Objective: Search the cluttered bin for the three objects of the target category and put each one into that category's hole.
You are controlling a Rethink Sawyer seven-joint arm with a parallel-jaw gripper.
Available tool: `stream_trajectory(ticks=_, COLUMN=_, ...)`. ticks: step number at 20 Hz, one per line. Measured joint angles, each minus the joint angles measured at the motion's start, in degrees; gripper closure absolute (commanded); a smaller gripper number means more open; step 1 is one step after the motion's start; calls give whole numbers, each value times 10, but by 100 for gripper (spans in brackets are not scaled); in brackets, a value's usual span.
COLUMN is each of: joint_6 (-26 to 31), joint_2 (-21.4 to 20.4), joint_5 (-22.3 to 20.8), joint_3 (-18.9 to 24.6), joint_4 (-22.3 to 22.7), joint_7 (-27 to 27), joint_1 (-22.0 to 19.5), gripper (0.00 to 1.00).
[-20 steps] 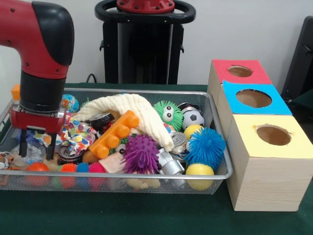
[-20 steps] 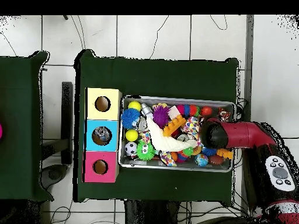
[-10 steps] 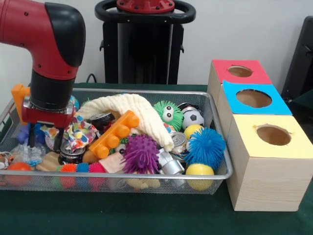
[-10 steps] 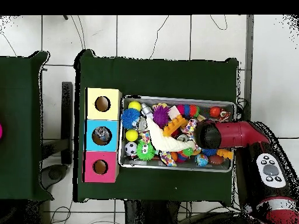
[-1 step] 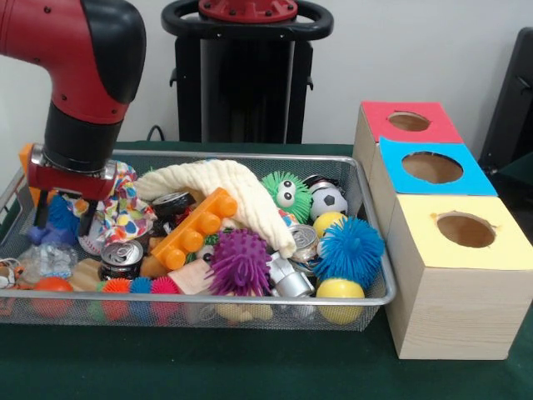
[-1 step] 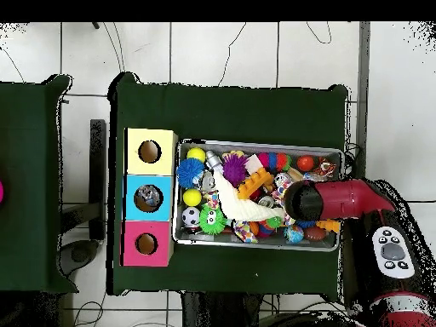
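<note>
I have the red and black arm's gripper (image 5: 61,218) hanging over one end of the silver wire mesh bin (image 5: 250,300), the end well apart from the three wooden boxes. Its dark fingers (image 5: 38,215) stand apart and point down; a blue soft toy (image 5: 58,223) shows between them, but I cannot tell if they really pinch it or only stand in front of it. Just beside the gripper lies a crumpled cloth with coloured dots (image 5: 117,212), and below it a small metal can (image 5: 122,255).

How far am I with the task? I judge it is near the beginning. The bin is full: a purple spiky ball (image 5: 240,261), a blue spiky ball (image 5: 350,248), a green spiky ball with eyes (image 5: 287,194), an orange plastic brick (image 5: 193,227), a cream knitted cloth (image 5: 225,192), two yellow smooth balls. In the front view the holes of the red-topped box (image 5: 408,122), the blue-topped box (image 5: 430,167) and the yellow-topped box (image 5: 464,230) show nothing inside. In the overhead view something grey seems to lie in the blue hole, but I am not sure. The target category is not known to me, so I count all three objects as still to place.
</note>
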Motion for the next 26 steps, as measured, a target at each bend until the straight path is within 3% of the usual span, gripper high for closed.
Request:
stream_trajectory(ticks=10, joint_6=-17, joint_2=-23, joint_5=0, joint_3=-8, joint_4=0, joint_7=0, joint_1=-5, gripper=0)
stream_trajectory(ticks=18, joint_6=-85, joint_2=-16, joint_5=6, joint_3=22, joint_4=11, joint_7=0, joint_1=-50, gripper=0)
stream_trajectory(ticks=26, joint_6=-91, joint_2=4, joint_5=13, joint_3=26, joint_4=14, joint_7=0, joint_1=-59, gripper=0)
